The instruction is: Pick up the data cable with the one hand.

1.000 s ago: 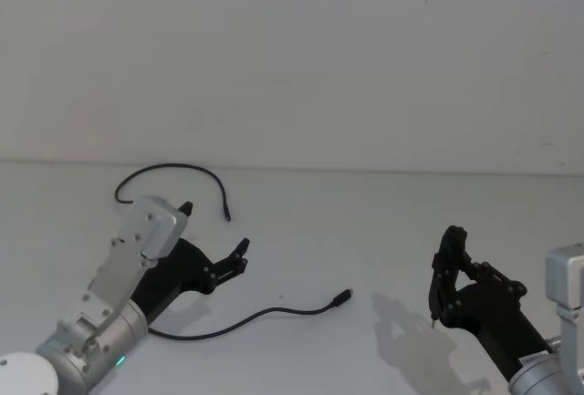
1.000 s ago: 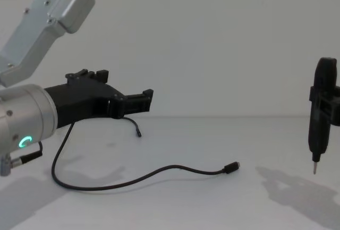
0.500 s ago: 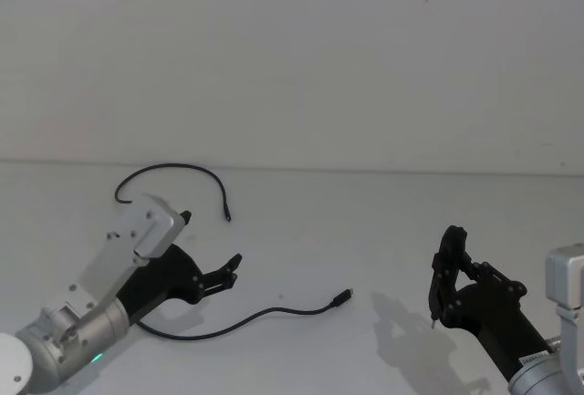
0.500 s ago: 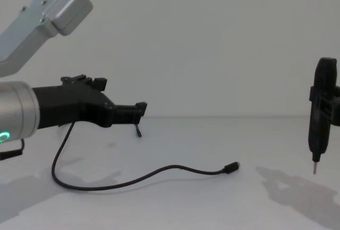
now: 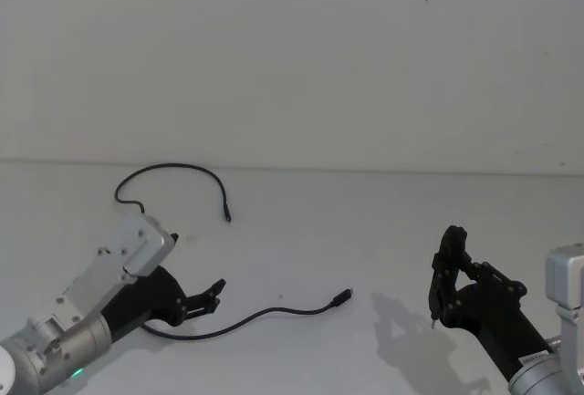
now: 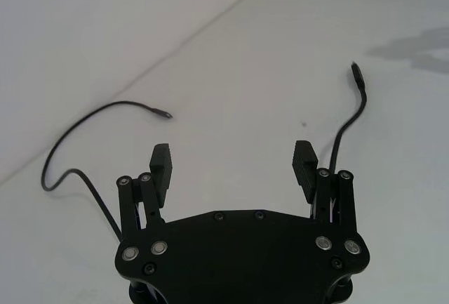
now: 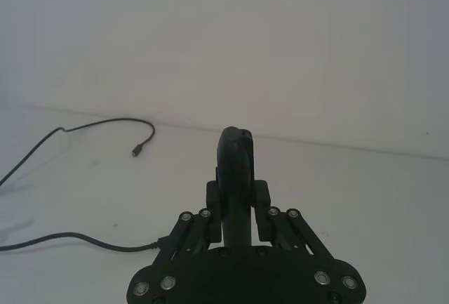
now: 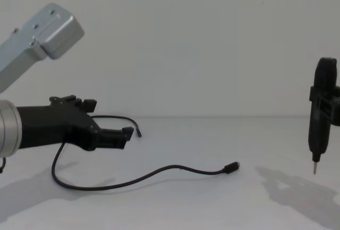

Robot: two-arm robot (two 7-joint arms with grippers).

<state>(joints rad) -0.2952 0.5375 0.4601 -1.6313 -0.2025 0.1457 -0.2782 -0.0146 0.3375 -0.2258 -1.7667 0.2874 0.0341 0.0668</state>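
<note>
L claw (image 5: 214,295) sits low over desk (image 5: 365,231), released, fingers spread w/ nothing btwn. Data cable (image 5: 283,310) lies flat on desk, looping under that claw, one plug toward centre. R claw (image 7: 236,197) at far right, clenched on screwdriver (image 8: 319,113), tip down.

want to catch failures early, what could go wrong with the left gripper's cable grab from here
1. The left gripper has its jaws open, but the data cable appears to run under its body, not between the jaws: they may close on nothing.
2. The cable is thin and lies flat on the table; a weak pinch could let it slip on lifting.
The right gripper, parked rightward, holds a screwdriver.
</note>
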